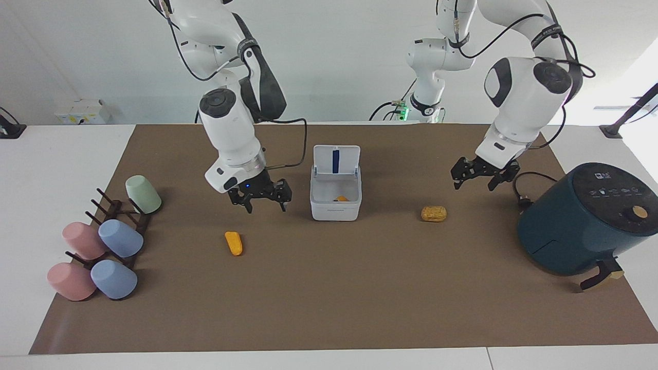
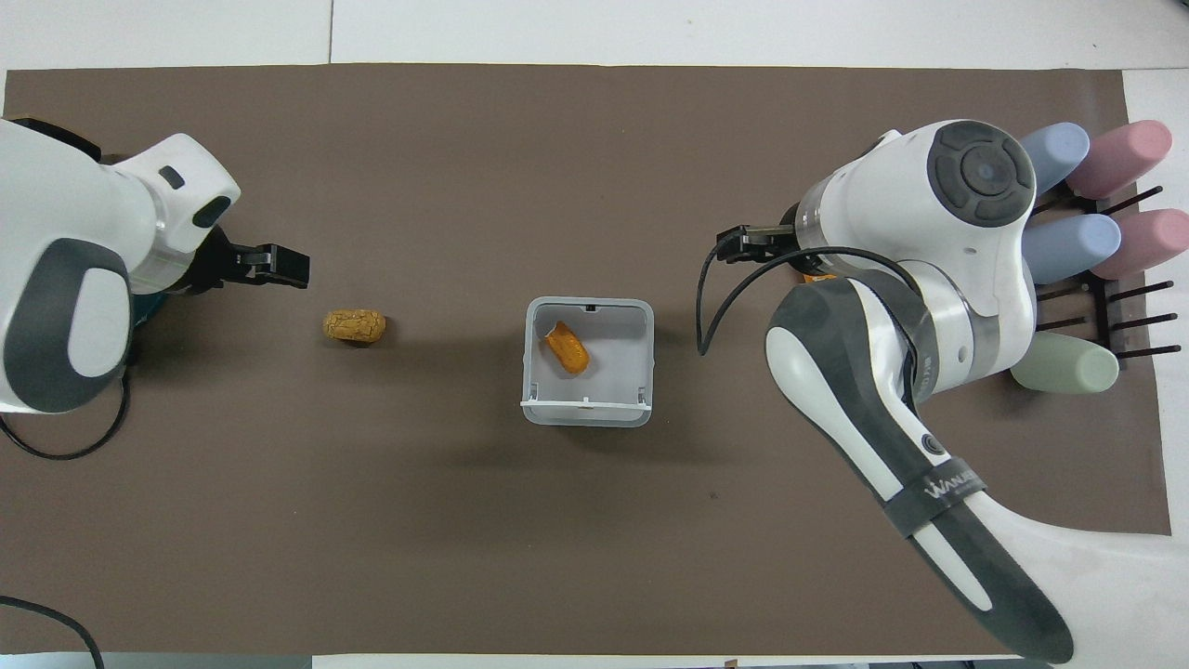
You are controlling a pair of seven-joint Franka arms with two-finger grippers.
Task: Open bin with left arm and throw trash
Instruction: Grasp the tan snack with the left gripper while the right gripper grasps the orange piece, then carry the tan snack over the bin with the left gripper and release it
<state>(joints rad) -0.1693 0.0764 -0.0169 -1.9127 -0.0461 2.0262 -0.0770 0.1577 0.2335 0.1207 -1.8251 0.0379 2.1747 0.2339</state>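
Overhead, loose orange piece [image 1: 233, 243] mostly hidden under right arm, both grippers [image 1: 260, 198] [image 1: 481, 174] spread wide, holding nothing.

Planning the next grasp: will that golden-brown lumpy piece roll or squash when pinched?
The golden-brown piece is oblong and lies on its long side, so it probably won't roll far. The lumpy surface should grip well. It looks small and light; stiffness can't be told.

The bin [image 1: 335, 191] is white with a blue strip inside its lid, the snack [image 2: 566, 347] in it is orange, the bun [image 1: 433, 214] is golden-brown, and the mat [image 1: 329, 288] is brown.
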